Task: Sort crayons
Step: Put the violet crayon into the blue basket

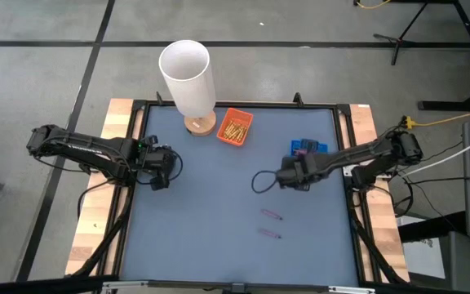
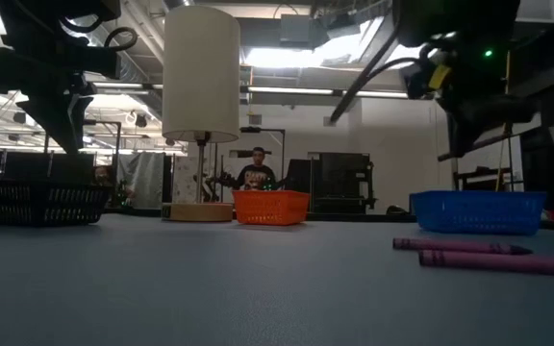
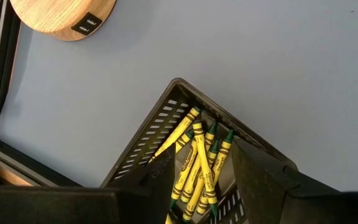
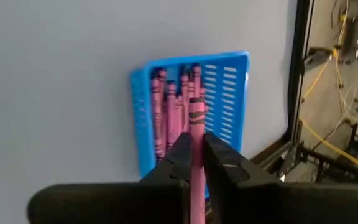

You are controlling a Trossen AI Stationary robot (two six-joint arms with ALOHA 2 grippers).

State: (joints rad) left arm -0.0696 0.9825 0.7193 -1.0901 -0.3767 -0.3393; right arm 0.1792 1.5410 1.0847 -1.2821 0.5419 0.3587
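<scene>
Your right gripper [image 4: 196,163], jaws clamped on a pink crayon [image 4: 196,127], hangs above the blue tray [image 4: 229,93] at two o'clock, ready to drop it; your left gripper [image 3: 199,180] waits, jaws spread, empty.

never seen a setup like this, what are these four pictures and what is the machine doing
These are two robot arms at a table, sorting crayons by colour. One picture looks down from above, one looks level across the tabletop, and two come from cameras on the arms' wrists.

From above, the right end effector is over the mat near the blue tray. Its wrist camera shows it shut on a pink crayon, above that tray of pink crayons. The left end effector hangs open over a black tray of yellow crayons.

Also on the table: an orange tray, a white lamp, and two loose pink crayons.
</scene>
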